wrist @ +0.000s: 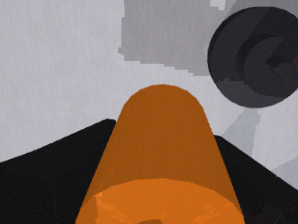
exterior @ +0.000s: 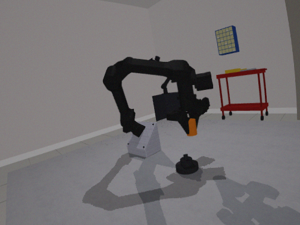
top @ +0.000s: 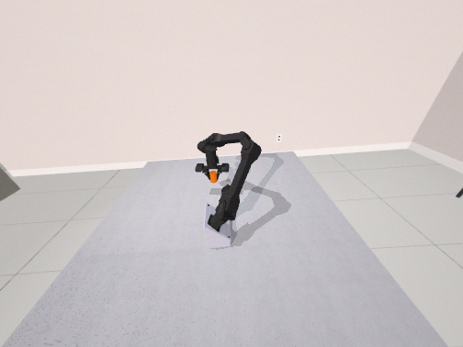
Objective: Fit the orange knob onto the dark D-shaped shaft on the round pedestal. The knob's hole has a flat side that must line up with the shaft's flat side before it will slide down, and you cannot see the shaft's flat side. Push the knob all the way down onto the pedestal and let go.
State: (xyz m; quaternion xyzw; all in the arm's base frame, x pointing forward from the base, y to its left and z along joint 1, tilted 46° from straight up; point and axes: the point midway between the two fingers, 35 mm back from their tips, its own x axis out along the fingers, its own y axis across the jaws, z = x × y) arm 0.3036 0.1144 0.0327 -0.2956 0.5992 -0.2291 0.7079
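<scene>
The orange knob (top: 213, 178) (exterior: 193, 127) (wrist: 162, 150) is held upright, in the air above the table. My gripper (top: 213, 175) (exterior: 192, 130) (wrist: 161, 136) is shut on the knob, one finger on each side. The dark round pedestal (exterior: 187, 169) (wrist: 225, 75) stands on the table, lower than the knob, with a clear gap between them. Its short shaft (exterior: 186, 156) (wrist: 286, 69) points up. In the wrist view the pedestal is at the upper right, off to the side of the knob. I cannot make out the pedestal in the top view. The shaft's flat side cannot be made out.
The arm's pale wedge-shaped base (top: 218, 240) (exterior: 146, 149) stands on the grey table (top: 207, 298) (exterior: 59, 178), beyond and left of the pedestal in the exterior view. A red cart (exterior: 242, 108) stands far behind. Shadows of the arm fall around the pedestal.
</scene>
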